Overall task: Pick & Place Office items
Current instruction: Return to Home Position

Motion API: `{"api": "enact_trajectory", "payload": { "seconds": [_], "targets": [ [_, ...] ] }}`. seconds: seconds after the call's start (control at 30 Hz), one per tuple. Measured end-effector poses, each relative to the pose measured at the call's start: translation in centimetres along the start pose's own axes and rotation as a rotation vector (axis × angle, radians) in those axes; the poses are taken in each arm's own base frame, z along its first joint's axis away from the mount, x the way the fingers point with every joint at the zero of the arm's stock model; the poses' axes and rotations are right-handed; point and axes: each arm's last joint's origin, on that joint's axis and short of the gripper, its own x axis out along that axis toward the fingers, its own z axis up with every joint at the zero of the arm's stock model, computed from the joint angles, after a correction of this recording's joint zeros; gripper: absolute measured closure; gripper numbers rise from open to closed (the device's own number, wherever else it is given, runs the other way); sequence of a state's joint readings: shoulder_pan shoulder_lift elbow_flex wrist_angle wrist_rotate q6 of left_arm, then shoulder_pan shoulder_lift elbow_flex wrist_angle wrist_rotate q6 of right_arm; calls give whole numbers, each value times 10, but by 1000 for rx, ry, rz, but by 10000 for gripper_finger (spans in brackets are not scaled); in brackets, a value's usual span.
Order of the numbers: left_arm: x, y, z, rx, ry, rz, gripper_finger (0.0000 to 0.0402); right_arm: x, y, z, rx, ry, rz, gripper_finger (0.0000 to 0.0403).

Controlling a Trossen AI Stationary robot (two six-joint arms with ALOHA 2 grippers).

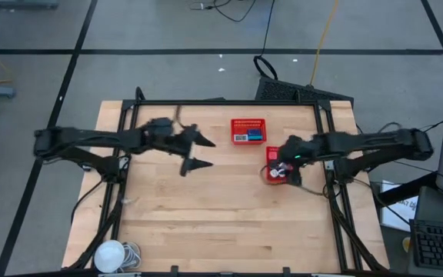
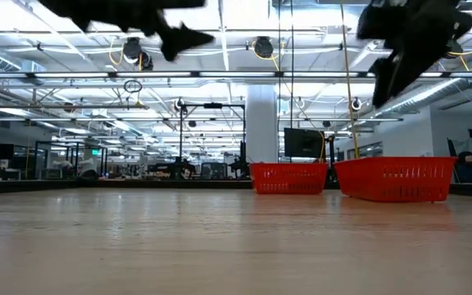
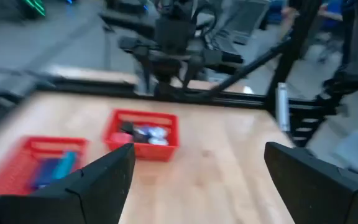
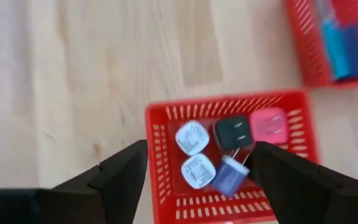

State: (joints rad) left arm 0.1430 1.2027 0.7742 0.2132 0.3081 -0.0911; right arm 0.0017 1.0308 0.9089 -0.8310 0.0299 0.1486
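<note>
Gaping, empty: left gripper (image 1: 206, 152), right gripper (image 4: 199, 152); right wrist view resolves chargers (image 4: 232, 132) in basket (image 4: 229, 104).

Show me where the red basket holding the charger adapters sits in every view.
High view: red basket right of centre, under the open right gripper; left gripper hangs left of centre.
Low view: the larger, right-hand basket.
Left wrist view: ahead, beside the second red basket.
Right wrist view: just ahead, adapters inside.
Shared landmark: that second basket, alongside everywhere.

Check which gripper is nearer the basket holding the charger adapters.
Right. Right gripper hangs over the basket; left gripper hangs apart, off to its left in the high view.
</note>
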Motion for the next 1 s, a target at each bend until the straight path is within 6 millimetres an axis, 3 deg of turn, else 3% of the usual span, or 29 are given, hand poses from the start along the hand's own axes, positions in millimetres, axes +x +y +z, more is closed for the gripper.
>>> {"api": "enact_trajectory", "payload": {
  "seconds": [0.13,0.33,0.53,0.7,1.0],
  "targets": [
    [-33,-18,-1,93,-50,109,41,-38,-3,-14,21,-214,34,124],
    [-65,-28,-41,60,-151,178,41,-68,-14,-46,103,-548,-90,120],
    [-87,-29,-81,-7,-268,199,41,-78,-18,-71,97,-833,-31,121],
    [-102,-29,-106,-7,-299,209,41,-81,-20,-86,95,-890,-40,120],
    [-120,-29,-122,-11,-401,223,41,-90,-23,-99,106,-965,-30,124]
  ]
}}
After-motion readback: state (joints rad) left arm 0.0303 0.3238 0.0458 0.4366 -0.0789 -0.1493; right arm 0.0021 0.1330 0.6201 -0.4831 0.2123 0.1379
